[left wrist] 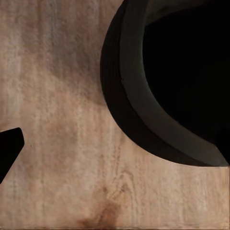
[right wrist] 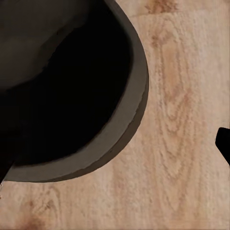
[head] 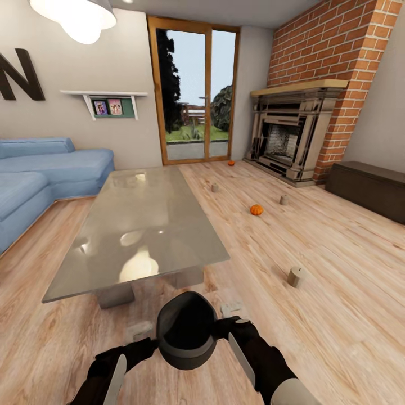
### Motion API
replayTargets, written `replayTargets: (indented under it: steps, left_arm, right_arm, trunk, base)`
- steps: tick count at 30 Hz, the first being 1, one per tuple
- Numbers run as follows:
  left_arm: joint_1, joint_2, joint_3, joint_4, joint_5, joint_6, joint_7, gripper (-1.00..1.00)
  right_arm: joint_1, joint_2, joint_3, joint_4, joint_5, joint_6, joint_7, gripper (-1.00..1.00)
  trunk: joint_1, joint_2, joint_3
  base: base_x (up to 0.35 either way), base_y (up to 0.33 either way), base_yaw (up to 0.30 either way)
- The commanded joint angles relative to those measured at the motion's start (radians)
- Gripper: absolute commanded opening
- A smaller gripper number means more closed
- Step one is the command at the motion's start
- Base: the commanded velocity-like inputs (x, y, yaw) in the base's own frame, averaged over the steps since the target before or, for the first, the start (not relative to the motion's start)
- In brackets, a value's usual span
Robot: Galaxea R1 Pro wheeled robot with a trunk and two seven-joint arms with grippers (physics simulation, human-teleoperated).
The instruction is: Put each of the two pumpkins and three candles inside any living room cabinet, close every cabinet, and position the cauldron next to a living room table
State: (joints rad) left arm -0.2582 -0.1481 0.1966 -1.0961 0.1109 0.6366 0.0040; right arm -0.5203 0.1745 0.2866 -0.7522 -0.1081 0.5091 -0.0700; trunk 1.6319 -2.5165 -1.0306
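The black cauldron sits low in front of me, just before the near end of the glass table. My left gripper and right gripper flank its sides, both open. In the wrist views one dark fingertip stands clear of the cauldron rim; the other finger is lost against the black bowl. Two orange pumpkins and three grey-tan candles lie on the wood floor to the right. The dark low cabinet stands shut at the right wall.
A blue sofa runs along the left. The brick fireplace and the glass door are at the back. Open wood floor lies between the table and the cabinet.
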Motion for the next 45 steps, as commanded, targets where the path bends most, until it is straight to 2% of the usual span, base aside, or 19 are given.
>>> replayTargets:
  steps: [1,5,8,15,19,40,43,45]
  left_arm:
    - [0.0,-0.006,-0.006,0.002,0.006,0.006,-0.006,1.0]
    - [0.0,-0.026,-0.028,-0.02,0.025,0.028,-0.028,1.0]
    - [0.001,-0.026,-0.04,-0.033,0.026,0.045,-0.045,1.0]
    - [0.001,-0.026,-0.04,-0.034,0.027,0.084,-0.051,1.0]
    - [0.001,-0.026,-0.04,-0.034,0.027,0.098,-0.05,1.0]
    - [0.001,-0.026,-0.04,-0.034,0.027,0.102,-0.05,1.0]
    - [0.001,-0.026,-0.04,-0.034,0.027,0.103,-0.05,1.0]
    - [0.001,-0.026,-0.04,-0.034,0.027,0.104,-0.049,1.0]
  right_arm:
    - [-0.006,0.0,0.006,-0.006,0.001,0.006,0.004,1.0]
    - [-0.021,0.0,0.028,-0.027,0.002,0.028,0.014,1.0]
    - [-0.021,0.0,0.03,-0.03,0.002,0.045,0.015,1.0]
    - [-0.021,0.0,0.032,-0.031,0.0,0.064,0.017,1.0]
    - [-0.021,0.0,0.032,-0.031,0.0,0.065,0.018,1.0]
    - [-0.021,0.0,0.031,-0.032,-0.001,0.065,0.019,1.0]
    - [-0.021,0.0,0.031,-0.032,-0.011,0.067,0.019,1.0]
    - [-0.021,0.0,0.03,-0.032,-0.035,0.075,0.019,1.0]
  trunk:
    - [0.0,0.0,0.0]
    - [0.0,0.0,0.0]
    - [0.0,0.0,0.0]
    - [-0.003,0.002,0.027]
    - [-0.003,0.002,0.027]
    - [-0.013,0.007,0.108]
    - [-0.014,0.007,0.12]
    - [-0.015,0.008,0.128]
  base:
    - [0.0,0.0,0.0]
    - [0.0,0.0,0.0]
    - [0.0,0.0,0.0]
    - [0.0,0.0,0.0]
    - [0.0,0.0,0.0]
    - [0.0,0.0,0.0]
    - [0.0,0.0,0.0]
    - [0.0,0.0,0.0]
